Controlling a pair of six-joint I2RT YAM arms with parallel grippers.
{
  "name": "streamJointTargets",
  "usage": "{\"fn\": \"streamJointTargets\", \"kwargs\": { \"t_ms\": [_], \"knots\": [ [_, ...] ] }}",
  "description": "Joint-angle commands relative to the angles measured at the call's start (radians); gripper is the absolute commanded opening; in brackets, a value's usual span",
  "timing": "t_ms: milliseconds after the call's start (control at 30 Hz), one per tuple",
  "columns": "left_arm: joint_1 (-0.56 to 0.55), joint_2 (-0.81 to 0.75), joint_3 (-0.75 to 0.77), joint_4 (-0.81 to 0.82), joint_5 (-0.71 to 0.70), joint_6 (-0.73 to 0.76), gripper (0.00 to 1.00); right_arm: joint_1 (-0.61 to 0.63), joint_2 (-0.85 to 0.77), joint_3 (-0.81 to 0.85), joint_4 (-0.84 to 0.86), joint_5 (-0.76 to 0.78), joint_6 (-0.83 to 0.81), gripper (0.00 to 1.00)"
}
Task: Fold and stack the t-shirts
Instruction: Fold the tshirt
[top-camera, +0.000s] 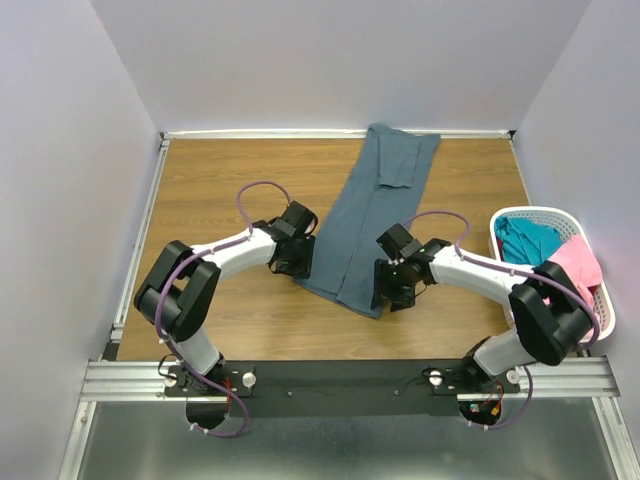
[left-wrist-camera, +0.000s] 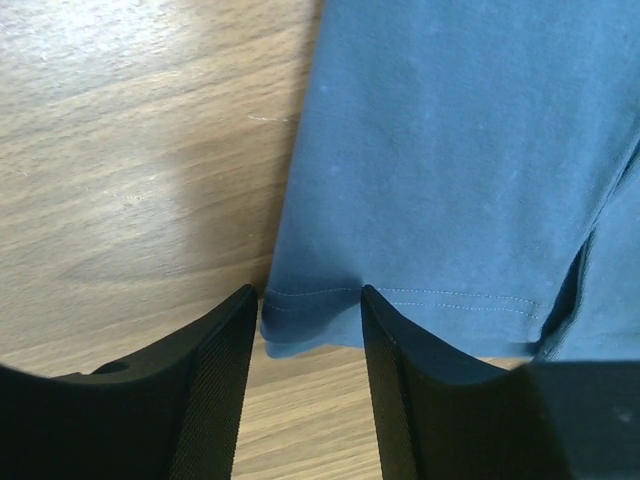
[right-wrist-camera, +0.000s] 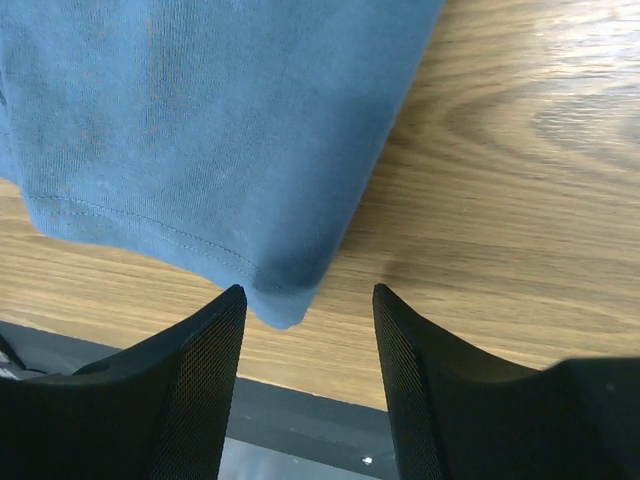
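Two t-shirt hem corners between parted fingers; open table either side.

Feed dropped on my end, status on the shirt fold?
Left fingers open astride blue-grey shirt near-left hem corner. Right fingers open at near-right corner. Nothing gripped. Nothing in the way; basket off to right.

Pale lavender walls enclose a wood-grain table edged by metal rails.
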Motion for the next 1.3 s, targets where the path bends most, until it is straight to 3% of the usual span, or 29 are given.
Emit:
{"fn": "streamJointTargets", "kwargs": {
  "t_ms": [0,167,267,367,467,867,1033,1267],
  "knots": [
    [-0.018,0.007,-0.008,-0.037,-0.042,-0.007,0.52,0.016,0.028,-0.011,0.031,-0.016,0.021,0.61],
    [-0.024,-0.007,-0.030,-0.034,-0.039,-0.015,0.42,0.021,0.060,-0.009,0.042,-0.024,0.015,0.49],
    [-0.024,-0.024,-0.046,-0.037,-0.038,-0.018,0.32,0.023,0.055,-0.017,0.041,-0.030,0.020,0.33],
    [-0.024,-0.040,-0.057,-0.052,-0.042,-0.033,0.11,0.024,0.016,-0.040,0.031,-0.036,0.023,0.15],
    [-0.025,-0.065,-0.077,-0.057,-0.027,-0.046,0.00,0.023,-0.012,-0.044,-0.008,-0.036,0.014,0.01],
    [-0.057,-0.306,-0.206,-0.173,0.100,-0.101,0.00,0.024,-0.095,-0.024,-0.146,-0.185,-0.043,0.00],
    [-0.050,-0.312,-0.079,-0.198,0.107,-0.092,0.00,0.018,-0.100,0.077,-0.160,-0.063,-0.039,0.00],
    [0.025,-0.086,0.179,-0.173,0.113,-0.020,0.00,-0.126,0.030,0.262,-0.165,0.068,-0.175,0.00]
  ]
}}
